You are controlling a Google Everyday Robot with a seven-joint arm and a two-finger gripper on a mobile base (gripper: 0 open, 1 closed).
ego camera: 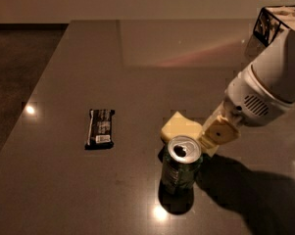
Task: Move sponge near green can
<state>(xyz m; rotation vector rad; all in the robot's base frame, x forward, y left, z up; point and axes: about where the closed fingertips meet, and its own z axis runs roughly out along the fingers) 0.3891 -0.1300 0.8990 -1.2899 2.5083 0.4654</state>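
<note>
My gripper [208,137], right of centre, is opening at the sponge [178,127]. The sponge is just behind the green can [181,167], lower centre. A snack bar [100,128] lies well apart, left.

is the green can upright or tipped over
Upright: the dark green metal can has its silver top facing up. The gripper is opening at the pale yellow foam sponge right behind it.

snack bar [100,128]: pale print on the wrapper, too small to read (left side of the tabletop [137,58])
green can [180,170]: no legible label
gripper [207,139]: no readable marks; opening at the sponge [179,126], just right of the can
</note>
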